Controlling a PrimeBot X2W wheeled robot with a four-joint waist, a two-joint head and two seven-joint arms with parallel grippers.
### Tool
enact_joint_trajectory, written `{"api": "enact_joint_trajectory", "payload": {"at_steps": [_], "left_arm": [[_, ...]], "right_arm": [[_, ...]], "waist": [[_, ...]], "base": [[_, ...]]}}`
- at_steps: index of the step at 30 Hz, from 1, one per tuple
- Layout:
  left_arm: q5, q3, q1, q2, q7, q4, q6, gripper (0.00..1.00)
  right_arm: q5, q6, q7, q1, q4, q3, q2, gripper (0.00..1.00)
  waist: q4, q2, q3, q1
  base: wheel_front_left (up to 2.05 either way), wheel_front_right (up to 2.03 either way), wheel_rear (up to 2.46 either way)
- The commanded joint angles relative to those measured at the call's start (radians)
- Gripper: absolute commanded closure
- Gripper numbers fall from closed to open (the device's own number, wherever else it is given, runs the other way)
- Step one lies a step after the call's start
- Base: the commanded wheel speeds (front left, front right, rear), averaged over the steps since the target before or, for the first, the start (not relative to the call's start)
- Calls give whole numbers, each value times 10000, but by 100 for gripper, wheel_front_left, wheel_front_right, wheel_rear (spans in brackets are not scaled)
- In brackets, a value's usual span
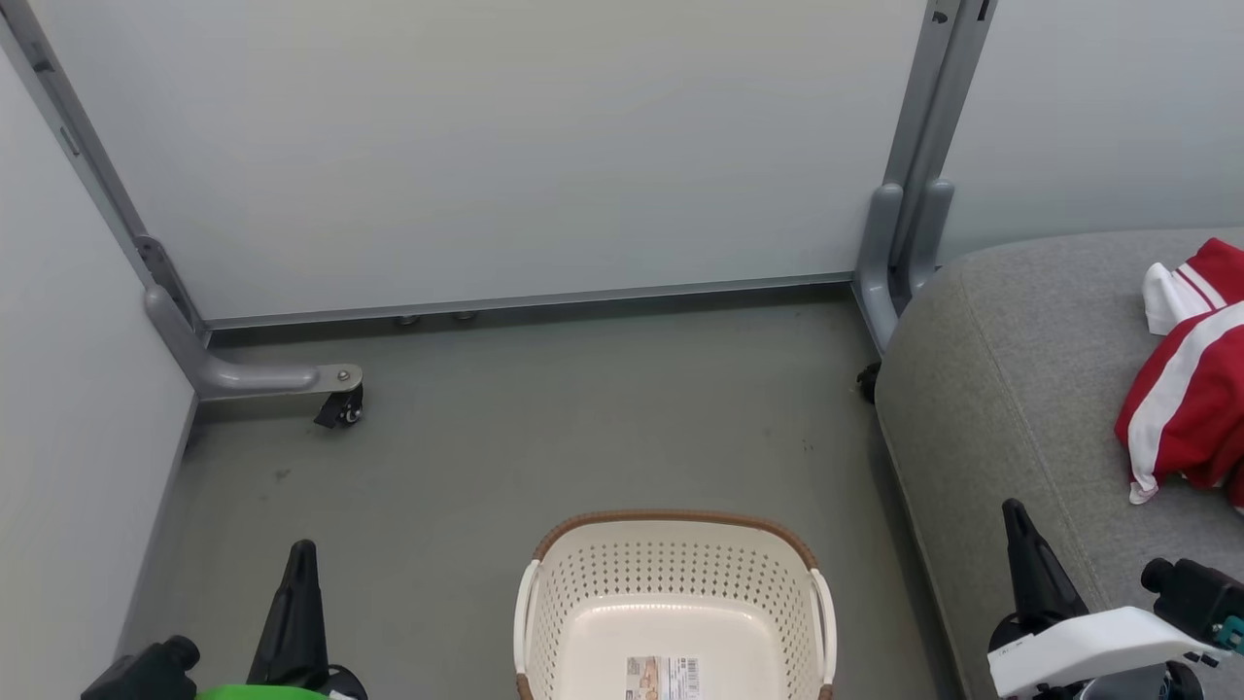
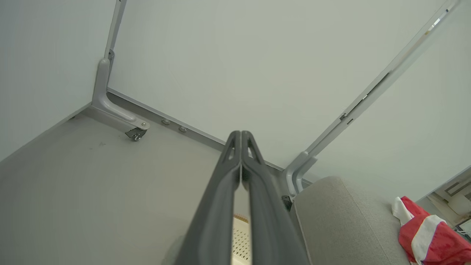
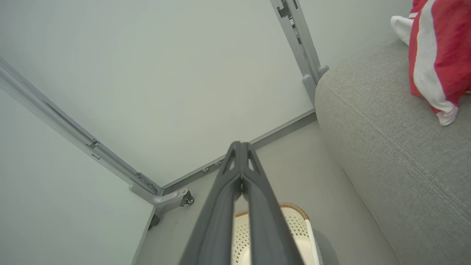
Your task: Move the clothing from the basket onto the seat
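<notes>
Left pincer point(image 1: 302, 556) is sitting low on the left of my head view. Its two dark fingers are pressing together, pointing up and gripping nothing. Through its wrist camera I'm seeing the tips meeting, with only a thin slit showing further down. Right pincer point(image 1: 1017, 513) is sitting low on the right, fingers likewise pressing together and carrying nothing, its tip showing against the grey seat point(image 1: 1011, 369).

Between the two pincers, the basket point(image 1: 675, 569) is standing on the floor point(image 1: 544, 418) at the bottom middle of the head view. Its brown rim is facing me, and its pale bottom is showing with a label sticker point(image 1: 663, 676) on it; the near end is running off the frame. The seat is sitting near the basket on its right, with a strip of floor between them.

The clothing point(image 1: 1191, 389) is lying on top of the seat, well apart from the basket. It is a rumpled red heap with white stripes, and I'm losing part of it past the right edge.

Further out, pale wall panels point(image 1: 486, 146) are closing off the space. A grey post point(image 1: 914, 194) is rising at the seat's back corner, and a caster wheel point(image 1: 342, 408) is resting at the far left.
</notes>
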Motion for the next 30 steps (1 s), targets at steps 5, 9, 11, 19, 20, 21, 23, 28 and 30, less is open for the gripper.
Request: {"api": "enact_joint_trajectory", "payload": {"at_steps": [5,9,11,19,20,21,23,28,30], "left_arm": [[-1007,95,-505,104,181,7,-30,100],[-1584,134,-633,122,306,85,-35,100],[-1868,153,-691,130,368,121,-38,100],[-2915,234,-916,154,603,277,-47,100],[-3097,248,-952,157,644,306,-49,100],[-3179,255,-970,159,669,319,-49,100],[-3413,275,-1028,163,718,357,-51,100],[-4015,334,-1164,172,875,449,-57,100],[-4255,357,-1220,174,925,482,-59,100]], "right_arm": [[954,-1,251,-423,3,-103,-76,100],[1505,-2,385,-517,64,-143,-80,100],[1768,-2,453,-552,94,-162,-83,100],[2782,-3,714,-715,215,-238,-90,100],[2948,-3,760,-736,236,-251,-92,100],[3028,-3,780,-746,245,-256,-92,100],[3266,-3,840,-788,273,-274,-94,100],[3852,-4,987,-889,343,-315,-99,100],[4072,-4,1048,-916,367,-330,-100,100]], "waist": [[-63,9,57,0],[-106,11,95,0],[-128,11,114,0],[-215,13,191,0],[-230,14,204,0],[-237,14,210,0],[-259,14,229,0],[-314,16,278,0],[-336,16,297,0]], "base": [[0,0,0],[0,0,0],[0,0,0],[0,0,0],[0,0,0],[0,0,0],[0,0,0],[0,0,0],[0,0,0]]}}
